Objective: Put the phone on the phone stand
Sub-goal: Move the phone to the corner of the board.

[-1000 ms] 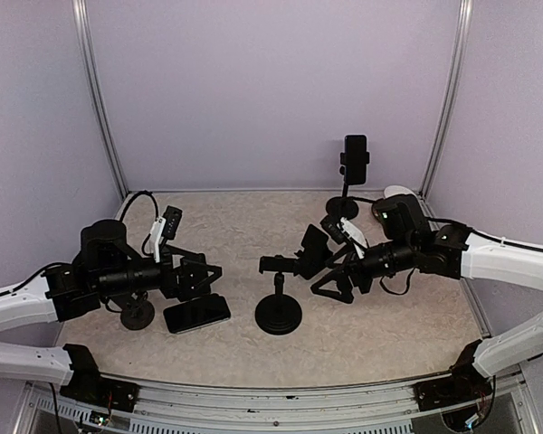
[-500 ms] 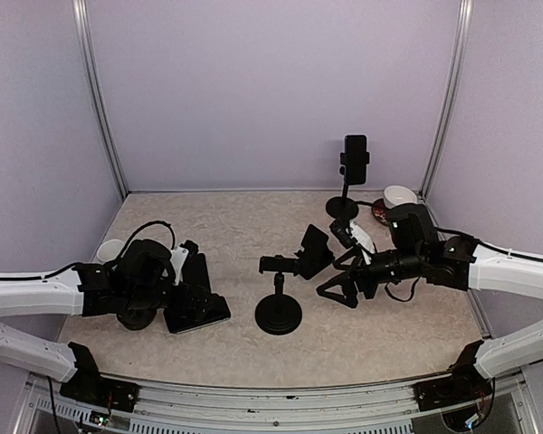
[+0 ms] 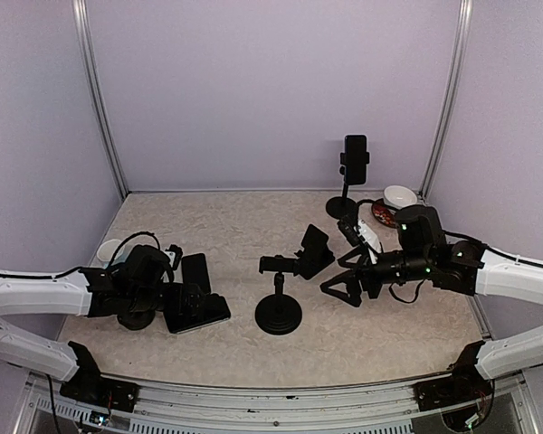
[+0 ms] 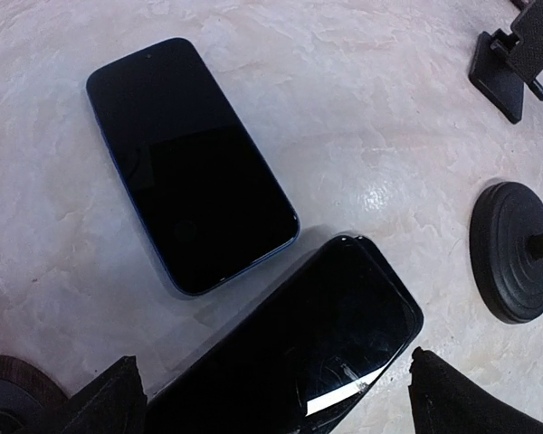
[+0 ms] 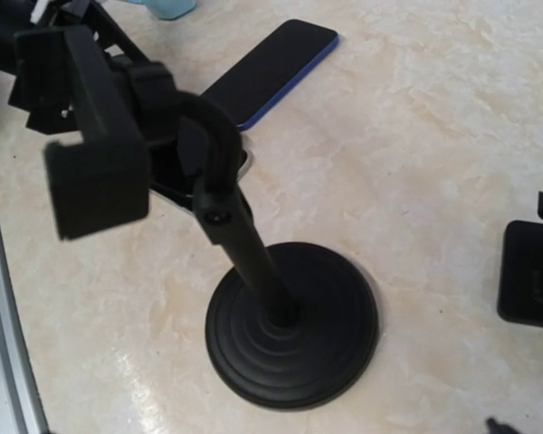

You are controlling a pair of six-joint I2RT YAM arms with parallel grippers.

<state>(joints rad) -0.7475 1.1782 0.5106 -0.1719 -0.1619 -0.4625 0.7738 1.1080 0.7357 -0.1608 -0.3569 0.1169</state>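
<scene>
Two phones lie flat at the left. The black phone [image 4: 299, 348] [image 3: 199, 313] lies between the spread fingers of my left gripper [image 4: 276, 407] [image 3: 188, 303], which is open just above it. A blue-edged phone [image 4: 190, 163] [image 3: 196, 270] lies beside it, farther from me. The black phone stand [image 3: 279, 315] stands mid-table with its round base [image 5: 294, 325] and its clamp [image 5: 95, 136] tilted and holding nothing. My right gripper [image 3: 342, 289] hovers open to the right of the stand, well above the table and pointed at it.
A second stand [image 3: 347, 185] at the back right holds a phone [image 3: 354, 155] upright. A white bowl [image 3: 400, 194] sits near it and another white bowl [image 3: 109, 249] at the far left. A dark round disc [image 3: 136, 316] lies under my left arm.
My left arm has come down, bringing its open gripper over the black phone. My right gripper has barely moved.
</scene>
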